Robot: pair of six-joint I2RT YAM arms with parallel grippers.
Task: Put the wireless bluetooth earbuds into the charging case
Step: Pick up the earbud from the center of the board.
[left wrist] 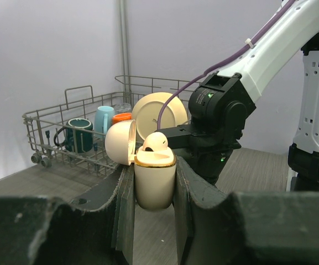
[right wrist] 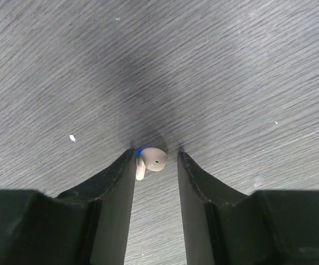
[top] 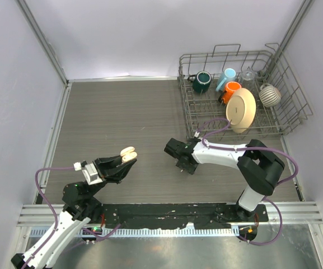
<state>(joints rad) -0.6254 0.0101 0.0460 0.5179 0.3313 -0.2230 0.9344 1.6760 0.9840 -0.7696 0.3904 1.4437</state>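
My left hand (top: 126,158) is pinching the charging case (left wrist: 155,185), one finger pressed on each side of its cream body. In the left wrist view the case is upright and seems to be clear of the surface (top: 122,112). Its rounded lid (left wrist: 120,142) is hinged open and leans away to the left. One white earbud (left wrist: 158,142) sits in the mouth of the case, its bulb poking up above the gold rim.

I take the dish rack (top: 223,54) as my landmark. The left hand and the case are well away from it, out past its near-left corner toward the arm bases. My right hand (top: 173,149) lies between the case and the rack, near the rack's front-left corner and pointing mostly down at the surface.

In the right wrist view the right hand is low over the grey wood-grain surface. Its fingers are spread a little and bracket a second earbud (right wrist: 152,159), which lies on the surface. The stem of that earbud touches the left finger (right wrist: 120,182). I see a sliver of a gap on the other side, so I would not call it gripped.

The rack holds:
- a dark green mug (top: 201,82)
- a light blue cup (top: 226,78)
- an orange cup (top: 231,89)
- a cream plate (top: 241,110) standing on edge
- a striped round piece (top: 270,94)
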